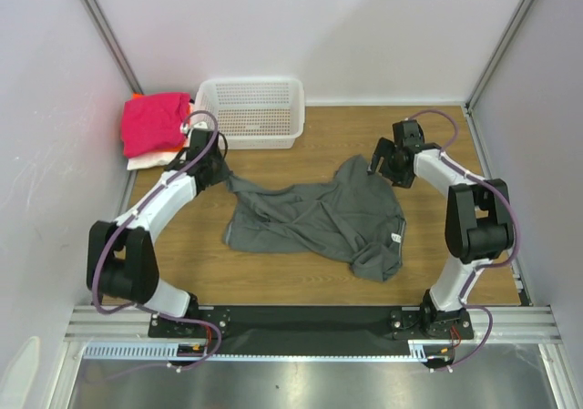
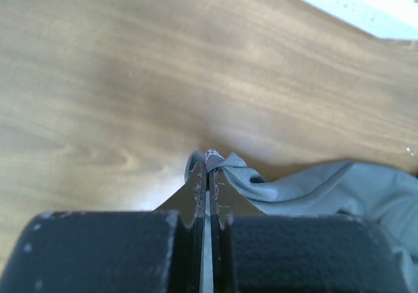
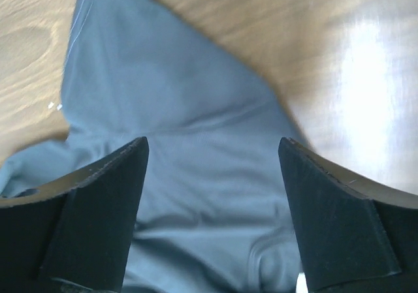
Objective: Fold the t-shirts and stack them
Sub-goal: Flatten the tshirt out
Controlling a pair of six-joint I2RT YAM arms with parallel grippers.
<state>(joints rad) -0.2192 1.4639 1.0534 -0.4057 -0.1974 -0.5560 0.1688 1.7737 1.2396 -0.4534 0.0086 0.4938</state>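
Bare table (image 1: 273, 277) runs along the near edge in front of the grey shirt (image 1: 319, 218), and at the back between basket (image 1: 250, 110) and right arm (image 1: 455, 186). Basket and pink pile (image 1: 153, 122) fill the back left corner; the left arm (image 1: 168, 195) slants across the left side.

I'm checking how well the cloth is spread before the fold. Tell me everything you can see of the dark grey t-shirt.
The dark grey t-shirt is soft, matte cloth, lying crumpled and unfolded on the wooden table, with folds across its middle and a small white neck label near its right end. The left gripper is shut on its far-left corner; the right gripper hangs open over its far-right corner.
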